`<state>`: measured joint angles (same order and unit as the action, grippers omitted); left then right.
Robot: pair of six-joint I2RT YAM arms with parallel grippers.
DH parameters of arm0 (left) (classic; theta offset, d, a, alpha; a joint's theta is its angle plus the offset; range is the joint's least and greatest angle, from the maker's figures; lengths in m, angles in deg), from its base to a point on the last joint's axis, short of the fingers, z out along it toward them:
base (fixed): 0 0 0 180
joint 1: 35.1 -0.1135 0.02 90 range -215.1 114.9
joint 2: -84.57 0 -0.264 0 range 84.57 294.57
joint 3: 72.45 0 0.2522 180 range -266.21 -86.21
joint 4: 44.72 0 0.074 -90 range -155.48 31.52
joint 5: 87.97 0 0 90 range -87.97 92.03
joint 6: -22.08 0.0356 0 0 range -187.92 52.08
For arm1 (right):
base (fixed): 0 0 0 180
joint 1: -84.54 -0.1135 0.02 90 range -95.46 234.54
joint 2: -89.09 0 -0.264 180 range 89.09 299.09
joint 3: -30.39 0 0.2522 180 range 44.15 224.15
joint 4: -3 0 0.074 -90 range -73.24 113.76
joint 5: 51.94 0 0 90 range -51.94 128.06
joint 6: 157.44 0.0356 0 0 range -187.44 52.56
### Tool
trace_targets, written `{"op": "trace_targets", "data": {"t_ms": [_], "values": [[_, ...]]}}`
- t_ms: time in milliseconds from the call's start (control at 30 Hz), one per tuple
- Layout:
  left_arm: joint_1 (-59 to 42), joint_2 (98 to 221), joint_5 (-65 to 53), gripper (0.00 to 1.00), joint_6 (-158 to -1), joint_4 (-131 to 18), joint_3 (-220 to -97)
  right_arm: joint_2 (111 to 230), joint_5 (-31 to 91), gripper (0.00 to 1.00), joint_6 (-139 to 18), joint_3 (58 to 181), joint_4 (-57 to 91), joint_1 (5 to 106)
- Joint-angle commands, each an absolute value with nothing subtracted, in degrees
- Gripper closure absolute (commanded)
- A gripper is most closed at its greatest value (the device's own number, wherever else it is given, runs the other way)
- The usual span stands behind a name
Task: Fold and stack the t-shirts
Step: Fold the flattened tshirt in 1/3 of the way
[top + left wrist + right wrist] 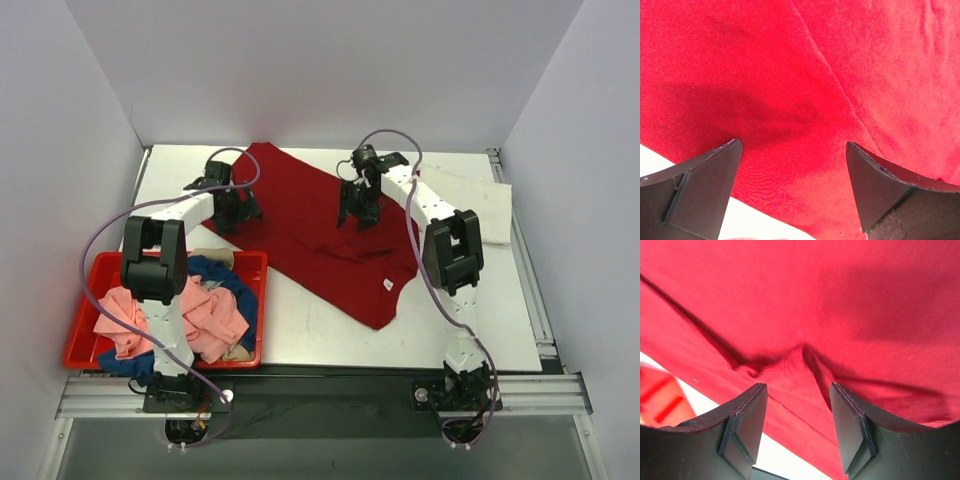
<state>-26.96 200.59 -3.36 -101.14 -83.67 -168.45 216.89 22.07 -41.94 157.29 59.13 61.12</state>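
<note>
A dark red t-shirt [310,240] lies spread across the table, its small white tag [388,285] near the front hem. My left gripper [235,210] stands open low over the shirt's left edge. In the left wrist view the red cloth [790,75] lies flat under the left gripper [794,150], with nothing between its wide-apart fingers. My right gripper [357,215] hangs over the shirt's back right part. In the right wrist view the right gripper [797,390] is open, and a raised fold of red cloth [795,365] stands below the fingers, unclamped.
A red bin [85,300] at the front left holds pink [215,315], blue [225,275] and beige [210,256] t-shirts in a heap. A white t-shirt [470,195] lies flat at the back right. White walls close in the table on three sides.
</note>
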Motion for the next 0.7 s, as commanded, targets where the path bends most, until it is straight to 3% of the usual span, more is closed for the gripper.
{"op": "trace_targets", "data": {"t_ms": [0, 667], "values": [[-27.5, 200.9, -3.1, 0.03, -100.4, -86.9, -166.2, 212.8, 19.7, 0.47, -42.9, 150.9, 59.9, 58.4], [-27.6, 199.9, -2.8, 0.03, -100.0, -87.5, -165.3, 220.4, 21.6, 0.5, -45.1, 153.2, 56.1, 58.7]]}}
